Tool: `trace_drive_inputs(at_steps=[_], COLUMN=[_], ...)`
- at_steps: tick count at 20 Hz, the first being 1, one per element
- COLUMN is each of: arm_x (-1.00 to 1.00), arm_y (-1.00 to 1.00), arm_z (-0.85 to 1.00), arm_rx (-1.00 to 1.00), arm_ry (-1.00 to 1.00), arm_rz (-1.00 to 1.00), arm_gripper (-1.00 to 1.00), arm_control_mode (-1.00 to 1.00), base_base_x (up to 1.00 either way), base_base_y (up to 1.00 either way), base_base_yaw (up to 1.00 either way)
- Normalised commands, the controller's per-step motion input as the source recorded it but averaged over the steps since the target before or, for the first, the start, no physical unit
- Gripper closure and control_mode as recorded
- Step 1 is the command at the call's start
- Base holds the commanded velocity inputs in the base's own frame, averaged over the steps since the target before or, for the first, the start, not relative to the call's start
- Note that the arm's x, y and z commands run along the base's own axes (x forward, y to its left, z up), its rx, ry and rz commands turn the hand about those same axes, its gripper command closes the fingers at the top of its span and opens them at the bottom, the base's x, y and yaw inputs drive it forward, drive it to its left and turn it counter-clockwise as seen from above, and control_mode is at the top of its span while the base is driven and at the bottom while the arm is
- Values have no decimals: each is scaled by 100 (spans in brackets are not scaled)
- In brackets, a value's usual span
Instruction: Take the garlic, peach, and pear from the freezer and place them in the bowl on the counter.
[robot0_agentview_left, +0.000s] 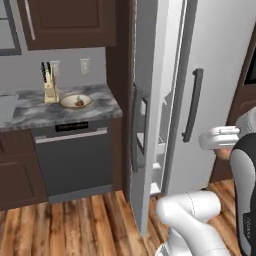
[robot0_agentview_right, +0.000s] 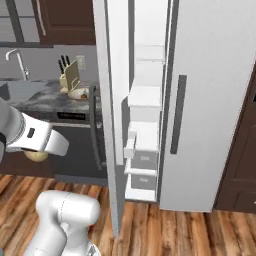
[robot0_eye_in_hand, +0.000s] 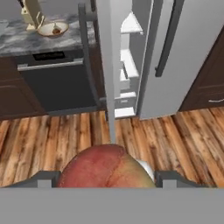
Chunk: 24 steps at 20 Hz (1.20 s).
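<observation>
Carry step: hand (robot0_eye_in_hand: 107, 181) pinching round red-yellow peach (robot0_eye_in_hand: 105, 168); keep level toward shallow tan-rimmed cream bowl (robot0_eye_in_hand: 52, 29) on dark marbled tabletop (robot0_eye_in_hand: 17, 39), far ahead-left of hand.

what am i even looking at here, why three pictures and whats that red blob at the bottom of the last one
It is one white robot arm in a rendered kitchen. Two cameras ride on its base, behind it to the left and right; the third sits on its hand. The freezer door stands open. On the counter are a knife block and a bowl with something small and dark inside. The red blob is a reddish-yellow fruit, probably the peach, sitting between the arm's two fingers.
</observation>
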Motion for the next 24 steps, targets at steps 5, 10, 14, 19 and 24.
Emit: trace_drive_inputs(at_steps=[5,10,14,19,24], arm_x=[0,0,0,0,0], arm_y=[0,0,0,0,0], arm_z=[0,0,0,0,0], arm_rx=[0,0,0,0,0], arm_ry=[0,0,0,0,0], arm_rz=[0,0,0,0,0], arm_gripper=[100,100,100,100,100], arm_control_mode=[100,100,100,100,100], base_base_x=[26,71,98,93,75], base_base_y=[100,80,66,60,21], base_base_yaw=[0,1,0,0,0])
